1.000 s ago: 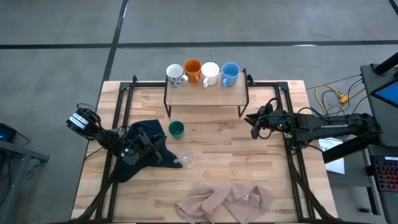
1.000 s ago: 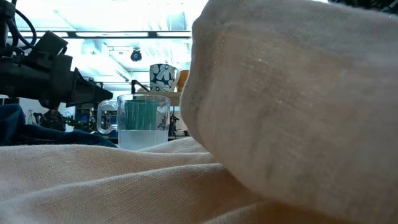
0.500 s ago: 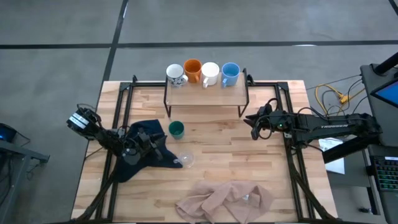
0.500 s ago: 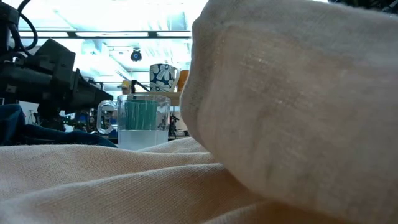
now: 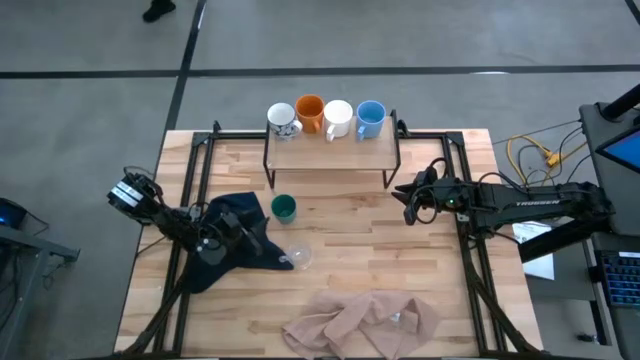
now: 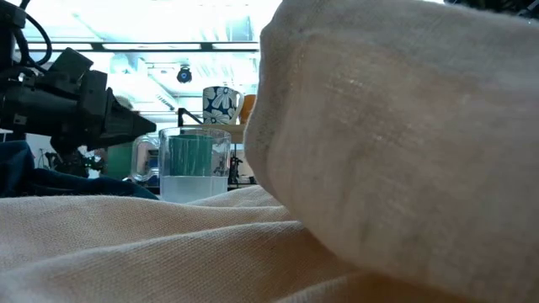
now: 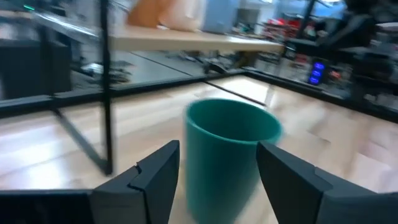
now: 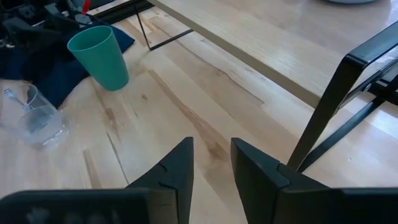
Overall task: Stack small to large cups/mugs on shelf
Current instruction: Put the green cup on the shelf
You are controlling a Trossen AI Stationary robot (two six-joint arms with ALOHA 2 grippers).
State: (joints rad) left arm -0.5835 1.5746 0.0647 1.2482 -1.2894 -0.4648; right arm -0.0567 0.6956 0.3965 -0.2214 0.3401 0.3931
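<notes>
1. Shelf (image 5: 331, 152) stands at the far middle of the bench (image 5: 330, 270). The high view alone shows its whole row: patterned mug (image 5: 282, 120), orange mug (image 5: 310, 112), white mug (image 5: 337, 117), light blue mug (image 5: 370, 117), all on the far edge, with bare board in front of them.
2. Beige cloth (image 5: 362, 322) lies at the near edge and fills most of the low view.
3. Dark blue cloth (image 5: 228, 255) lies under the left arm.
4. Left hand (image 7: 217, 180) is open; its wrist view shows the dark green mug (image 7: 230, 158) upright between the fingers, not clearly touched.
5. Right hand (image 8: 211, 165) is open and empty, near the shelf's right leg, over bare wood.
6. Clear glass cup (image 5: 297, 256) stands just beside the blue cloth, in front of the green mug in the low view.
</notes>
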